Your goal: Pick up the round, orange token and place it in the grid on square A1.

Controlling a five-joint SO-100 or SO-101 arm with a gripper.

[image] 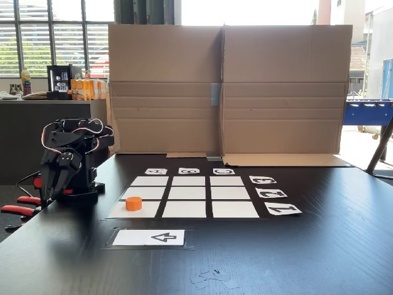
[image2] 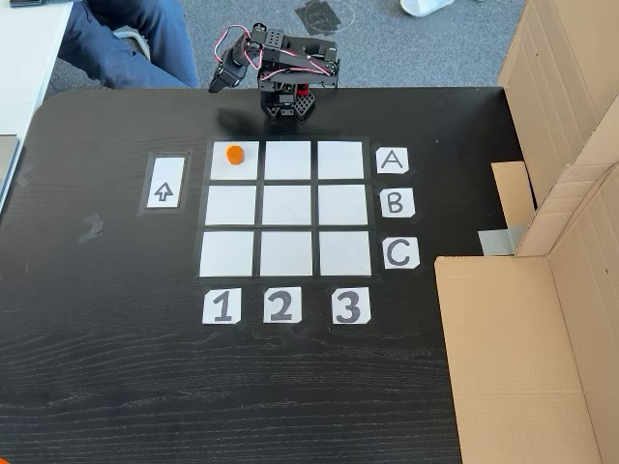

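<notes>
We judge the token (image2: 235,154) light and rigid: grip its curved sides. Whether the fingers (image: 51,189) are parted, we cannot tell.

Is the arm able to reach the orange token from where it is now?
Probably yes. The token sits in square A1, the grid corner nearest the arm's base, with nothing between them. The gripper hangs folded beside the base, apart from the token.

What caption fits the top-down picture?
Orange token sits on square A1 of the grid; arm folded nearby.
</notes>
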